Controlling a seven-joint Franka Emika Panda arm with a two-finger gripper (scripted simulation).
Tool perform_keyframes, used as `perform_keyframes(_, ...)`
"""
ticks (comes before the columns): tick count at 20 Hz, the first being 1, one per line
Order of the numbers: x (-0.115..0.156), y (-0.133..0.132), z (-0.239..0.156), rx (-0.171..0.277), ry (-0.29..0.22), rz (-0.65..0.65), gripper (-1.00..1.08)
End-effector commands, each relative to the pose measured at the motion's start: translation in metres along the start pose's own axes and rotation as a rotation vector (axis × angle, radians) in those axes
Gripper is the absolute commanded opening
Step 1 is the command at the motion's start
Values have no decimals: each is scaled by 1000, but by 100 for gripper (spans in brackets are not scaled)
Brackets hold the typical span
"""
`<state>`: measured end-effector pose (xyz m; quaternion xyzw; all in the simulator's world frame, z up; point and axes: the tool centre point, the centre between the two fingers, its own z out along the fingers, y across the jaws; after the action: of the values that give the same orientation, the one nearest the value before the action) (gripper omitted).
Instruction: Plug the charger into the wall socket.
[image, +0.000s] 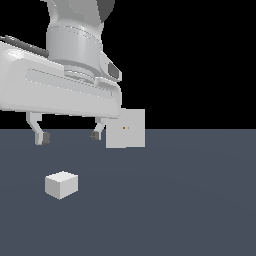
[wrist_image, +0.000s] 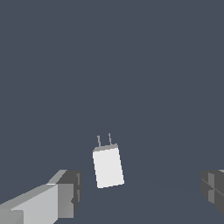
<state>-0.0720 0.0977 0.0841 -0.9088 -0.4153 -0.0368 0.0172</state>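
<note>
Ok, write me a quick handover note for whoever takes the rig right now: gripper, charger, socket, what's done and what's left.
Gripper: open, empty, hanging above the floor.
Charger: lying loose on the floor below the gripper, not held; the wrist view shows two prongs sticking out of one end.
Wall socket: upright panel farther back, toward the exterior view's right of the charger, nothing plugged in.
Done: nothing grasped or plugged yet.
Left: descend, grasp the charger, carry it to the socket, push the prongs in.

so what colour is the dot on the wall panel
Orange dot, clearest in the exterior view.
</note>
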Motion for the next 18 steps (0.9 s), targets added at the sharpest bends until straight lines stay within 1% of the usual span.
perform_keyframes(1,-4,-9,7,4,3,-58,100)
perform_keyframes(9,-13,-24,20,14,7,-164,100)
perform_keyframes(18,-13,-24,21,13,6,-167,100)
